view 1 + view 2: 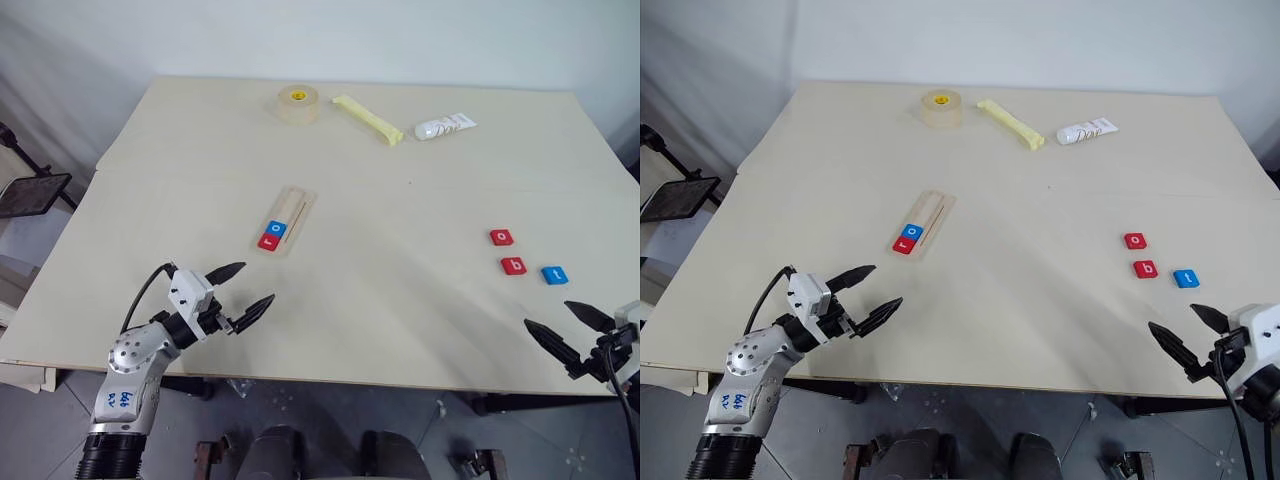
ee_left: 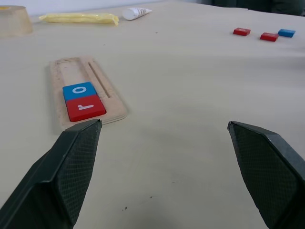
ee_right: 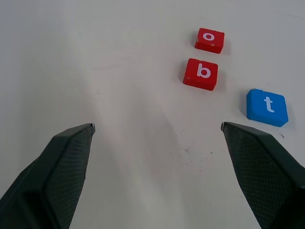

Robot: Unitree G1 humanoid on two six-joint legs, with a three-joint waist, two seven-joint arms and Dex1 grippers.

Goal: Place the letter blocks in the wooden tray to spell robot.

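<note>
The wooden tray (image 1: 285,220) lies left of the table's middle, holding a red r block (image 1: 269,241) at its near end and a blue o block (image 1: 277,228) just behind it. Three loose blocks lie at the right: a red o (image 1: 501,237), a red b (image 1: 513,266) and a blue t (image 1: 554,274). My left gripper (image 1: 241,293) hovers open near the front edge, short of the tray's near end. My right gripper (image 1: 566,327) stands open at the front right, just short of the loose blocks, with nothing between its fingers.
At the table's far side sit a roll of tape (image 1: 298,103), a yellow stick-like packet (image 1: 367,119) and a white tube (image 1: 445,126). A black pad on a stand (image 1: 30,193) is off the table's left edge.
</note>
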